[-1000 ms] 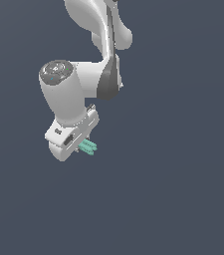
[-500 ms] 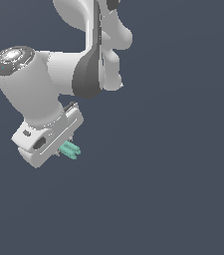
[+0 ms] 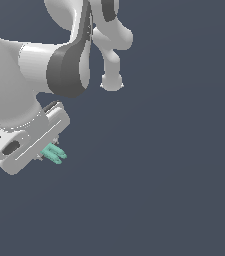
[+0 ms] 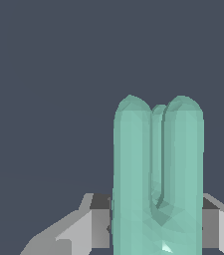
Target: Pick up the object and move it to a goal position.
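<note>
The object (image 3: 54,153) is a tiny mint-green piece of short parallel rods, poking out from under the white hand at the exterior view's lower left. My gripper (image 3: 47,153) is shut on the object, and its fingers are mostly hidden behind the hand body. In the wrist view the object (image 4: 157,179) fills the middle as rounded green rods, with grey fingers (image 4: 94,226) pressed against both of its sides. It hangs in the air, touching no surface.
The large white-and-grey arm (image 3: 44,65) fills the exterior view's upper left. Everything else is a plain dark blue-grey background with no other objects in sight.
The arm has swung toward the exterior view's left and looms larger. The object has travelled with the gripper and stays clamped between the fingers.
</note>
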